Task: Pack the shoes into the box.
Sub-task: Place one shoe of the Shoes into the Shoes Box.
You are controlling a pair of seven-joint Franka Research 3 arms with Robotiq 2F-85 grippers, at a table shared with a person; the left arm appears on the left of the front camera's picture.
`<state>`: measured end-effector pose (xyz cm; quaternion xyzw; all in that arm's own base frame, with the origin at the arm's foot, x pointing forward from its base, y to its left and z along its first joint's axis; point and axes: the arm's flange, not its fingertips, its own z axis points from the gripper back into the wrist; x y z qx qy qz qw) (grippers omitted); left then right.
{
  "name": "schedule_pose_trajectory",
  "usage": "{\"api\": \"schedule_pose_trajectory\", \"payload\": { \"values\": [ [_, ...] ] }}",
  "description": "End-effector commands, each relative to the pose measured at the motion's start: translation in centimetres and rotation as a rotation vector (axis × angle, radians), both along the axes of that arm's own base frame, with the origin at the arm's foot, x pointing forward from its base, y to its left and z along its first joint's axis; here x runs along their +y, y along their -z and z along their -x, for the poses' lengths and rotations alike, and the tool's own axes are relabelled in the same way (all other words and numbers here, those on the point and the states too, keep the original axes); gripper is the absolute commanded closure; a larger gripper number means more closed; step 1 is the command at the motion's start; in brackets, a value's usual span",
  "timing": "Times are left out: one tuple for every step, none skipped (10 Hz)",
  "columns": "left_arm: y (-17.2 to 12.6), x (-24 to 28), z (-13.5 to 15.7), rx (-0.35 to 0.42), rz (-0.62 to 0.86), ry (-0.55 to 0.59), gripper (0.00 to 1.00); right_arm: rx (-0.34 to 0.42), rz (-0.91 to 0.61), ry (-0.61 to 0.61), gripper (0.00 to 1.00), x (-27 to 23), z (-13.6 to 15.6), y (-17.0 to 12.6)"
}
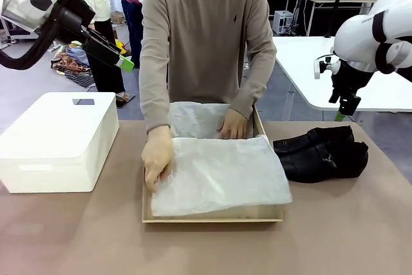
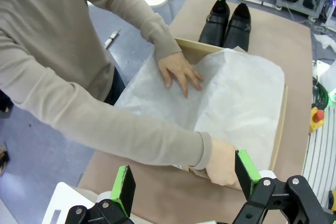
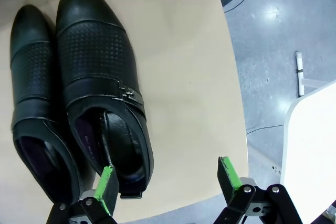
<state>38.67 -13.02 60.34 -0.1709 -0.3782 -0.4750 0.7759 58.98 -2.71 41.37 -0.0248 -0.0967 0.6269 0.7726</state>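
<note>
The two black shoes (image 1: 320,153) lie side by side on the table, right of the brown cardboard box (image 1: 212,216). White tissue paper (image 1: 219,175) covers the box's inside, and a person presses it flat with both hands (image 1: 158,156). My right gripper (image 3: 167,181) hangs open above the shoes' heel ends (image 3: 100,103), over the table's far right edge; it also shows as the right gripper (image 1: 341,113). High at the left, my left gripper (image 2: 184,179) stands open beside the person's arm, and shows as the left gripper (image 1: 125,64). The shoes (image 2: 230,23) sit beside the box (image 2: 279,124).
A large white lidded bin (image 1: 56,140) stands on the table's left side. The person stands at the far edge, arms reaching over the box. Bare brown tabletop lies in front of the box and at the right front.
</note>
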Motion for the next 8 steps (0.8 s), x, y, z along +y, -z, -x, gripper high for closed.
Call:
{"api": "schedule_pose_trajectory", "payload": {
  "values": [
    [0.4,0.2,0.0,-0.009,0.009,0.022,0.00,-0.027,-0.011,-0.039,0.00,-0.4,-0.2,1.2],
    [0.4,0.2,0.0,-0.009,0.009,0.022,0.00,-0.026,-0.015,-0.041,0.00,-0.5,-0.5,1.7],
    [0.4,0.2,0.0,-0.009,0.009,0.022,0.00,-0.024,-0.019,-0.043,0.00,-0.6,-0.9,2.3],
    [0.4,0.2,0.0,-0.009,0.009,0.022,0.00,-0.020,-0.016,-0.046,0.00,-0.7,-1.3,2.6],
    [0.4,0.2,0.0,-0.009,0.009,0.022,0.00,-0.015,-0.017,-0.046,0.00,-0.9,-1.6,2.9],
    [0.4,0.2,0.0,-0.009,0.009,0.022,0.00,-0.014,-0.018,-0.046,0.00,-1.0,-1.8,3.3],
    [0.4,0.2,0.0,-0.009,0.009,0.022,0.00,-0.005,-0.027,-0.045,0.00,-1.1,-1.9,3.7],
    [0.4,0.2,0.0,-0.009,0.009,0.022,0.00,0.002,-0.033,-0.045,0.00,-1.2,-2.0,4.1]
  ]
}}
